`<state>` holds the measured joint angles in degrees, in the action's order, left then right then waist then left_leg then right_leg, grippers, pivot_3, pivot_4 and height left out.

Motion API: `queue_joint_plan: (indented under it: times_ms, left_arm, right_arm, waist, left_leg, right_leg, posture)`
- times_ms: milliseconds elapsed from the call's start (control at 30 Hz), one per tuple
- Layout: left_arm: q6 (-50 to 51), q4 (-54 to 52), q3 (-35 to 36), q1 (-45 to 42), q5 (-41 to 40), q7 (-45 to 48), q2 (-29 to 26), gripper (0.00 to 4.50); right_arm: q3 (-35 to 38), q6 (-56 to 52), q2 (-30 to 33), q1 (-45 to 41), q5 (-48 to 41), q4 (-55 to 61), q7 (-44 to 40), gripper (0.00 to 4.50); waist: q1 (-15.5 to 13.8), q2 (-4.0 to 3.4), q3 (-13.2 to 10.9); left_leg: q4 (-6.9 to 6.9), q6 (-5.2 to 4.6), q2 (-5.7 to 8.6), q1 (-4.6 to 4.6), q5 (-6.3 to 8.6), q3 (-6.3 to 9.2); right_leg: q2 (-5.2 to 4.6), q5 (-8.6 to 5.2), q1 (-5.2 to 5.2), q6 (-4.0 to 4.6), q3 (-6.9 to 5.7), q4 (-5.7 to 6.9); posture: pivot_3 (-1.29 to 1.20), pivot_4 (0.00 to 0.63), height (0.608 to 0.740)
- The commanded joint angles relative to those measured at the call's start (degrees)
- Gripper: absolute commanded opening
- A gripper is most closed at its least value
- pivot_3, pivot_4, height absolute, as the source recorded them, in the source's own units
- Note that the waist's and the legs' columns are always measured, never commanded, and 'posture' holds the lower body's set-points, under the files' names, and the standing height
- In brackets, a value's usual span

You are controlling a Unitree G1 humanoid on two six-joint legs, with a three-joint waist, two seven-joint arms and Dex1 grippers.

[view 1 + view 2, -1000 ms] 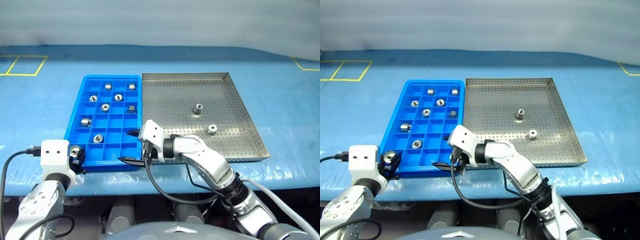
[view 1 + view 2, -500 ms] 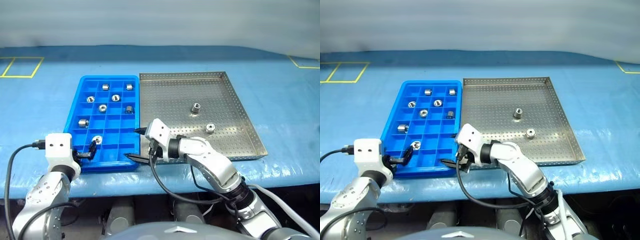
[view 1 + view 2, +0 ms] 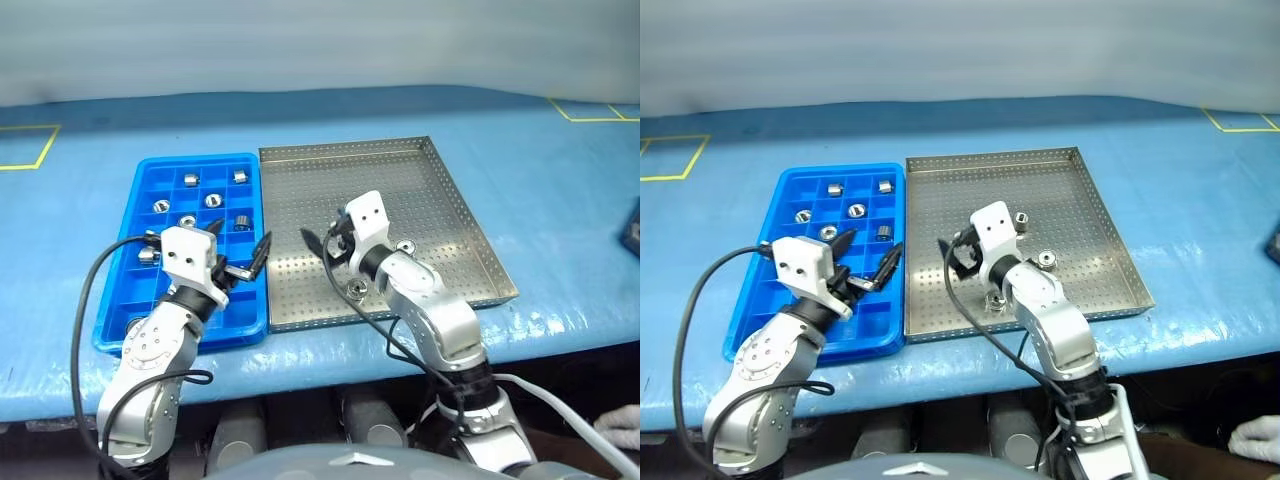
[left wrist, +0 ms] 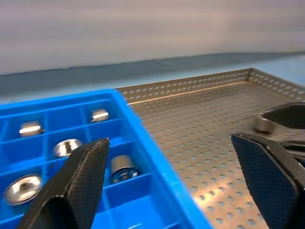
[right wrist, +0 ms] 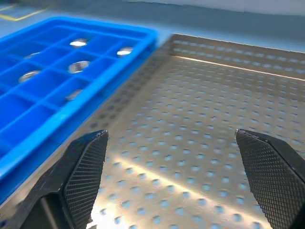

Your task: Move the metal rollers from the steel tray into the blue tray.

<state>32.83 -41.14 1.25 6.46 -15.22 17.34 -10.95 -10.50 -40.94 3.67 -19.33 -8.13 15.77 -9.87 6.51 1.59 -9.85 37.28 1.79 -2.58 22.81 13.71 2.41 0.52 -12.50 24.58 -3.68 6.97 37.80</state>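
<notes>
On the blue-covered worktop (image 3: pixel 560 190), in the left eye view, the blue tray (image 3: pixel 118 318) lies left of the steel tray (image 3: pixel 440 200), their long sides touching. Several metal rollers (image 3: pixel 212 201) sit in the blue tray's far compartments, one to a compartment. The left end effector (image 3: pixel 243 256) hangs over the blue tray's right edge, fingers spread and released. The right end effector (image 3: pixel 322 258) is over the steel tray's near left part, also spread, grasping nothing. Two rollers rest on the perforated floor just beside the right arm.

In the left wrist view, two black fingers (image 4: pixel 78 183) stand wide apart over the seam between the trays, with rollers in the blue compartments.

In the right wrist view, black fingers (image 5: pixel 81 179) stand apart above bare perforated floor, the blue tray alongside.
</notes>
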Motion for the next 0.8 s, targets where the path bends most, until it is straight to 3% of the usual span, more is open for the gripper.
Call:
queue_joint_plan:
  times_ms: [33,267,500,800]
  left_arm:
    - [-2.21,-0.54,-1.89,-0.09,-2.07,3.18,-1.66,4.46]
    - [-2.90,-0.18,-6.52,0.62,-2.14,4.50,-2.95,4.46]
    - [-2.20,0.58,-8.77,1.62,-3.36,3.74,-1.49,4.46]
    - [-3.39,0.68,-11.99,2.01,-2.03,3.73,-3.43,4.46]
  right_arm:
    - [3.29,0.39,-2.78,-2.69,3.05,-3.37,7.30,4.50]
    - [8.30,4.36,-7.26,-7.43,6.38,-15.16,16.53,4.50]
    - [12.71,8.92,-10.40,-10.87,5.48,-24.70,20.19,4.50]
    - [15.26,15.35,-11.82,-14.68,4.81,-33.49,21.79,4.50]
  waist:
    - [0.57,0.00,0.00]
    - [1.31,-0.04,-0.01]
    - [1.31,-0.06,-0.02]
    - [1.30,-0.12,-0.05]
  left_leg:
    - [-0.01,0.00,0.00,0.01,0.00,0.01]
    - [-0.05,-0.02,0.00,0.06,0.01,0.03]
    - [-0.05,-0.02,0.01,0.05,0.01,0.04]
    - [-0.08,-0.03,0.00,0.05,0.01,0.06]
  right_leg:
    - [0.00,0.00,0.00,0.00,0.00,-0.01]
    - [0.00,0.03,0.03,-0.05,0.00,-0.02]
    - [0.00,0.03,0.02,-0.05,-0.01,-0.02]
    - [0.01,0.02,0.03,-0.03,-0.02,-0.03]
  posture:
    - [-0.09,0.150,0.740]
    - [-0.08,0.150,0.740]
    - [-0.06,0.150,0.740]
    - [-0.05,0.150,0.740]
